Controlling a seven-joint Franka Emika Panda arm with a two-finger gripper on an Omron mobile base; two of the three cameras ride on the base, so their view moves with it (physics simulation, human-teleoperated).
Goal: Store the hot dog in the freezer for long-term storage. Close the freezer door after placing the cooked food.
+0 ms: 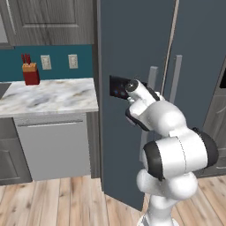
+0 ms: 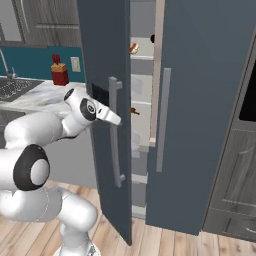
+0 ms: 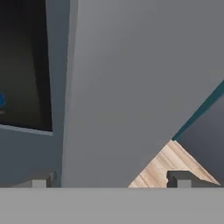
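- The hot dog (image 2: pixel 133 48) sits on an upper shelf inside the freezer (image 2: pixel 141 90).
- The freezer door (image 2: pixel 106 100) hangs part open: stiff and heavy, probably best pushed near its handle (image 2: pixel 115 132).
- The gripper (image 2: pixel 114 119) is at that handle; jaws apart, holding nothing.

A marble-patterned countertop (image 1: pixel 48 97) runs along the left, backed by a teal wall (image 1: pixel 57 55) with two pale outlets (image 1: pixel 46 62) and a red knife block (image 1: pixel 30 73) — dark wood-grain cabinets (image 1: pixel 48 20) hang above. Below sits a grey dishwasher front (image 1: pixel 55 145). Light wood plank flooring (image 1: pixel 53 201) spreads in front; a sink (image 2: pixel 15 87) lies far left — dark drawers (image 2: pixel 232 190) stand at right.
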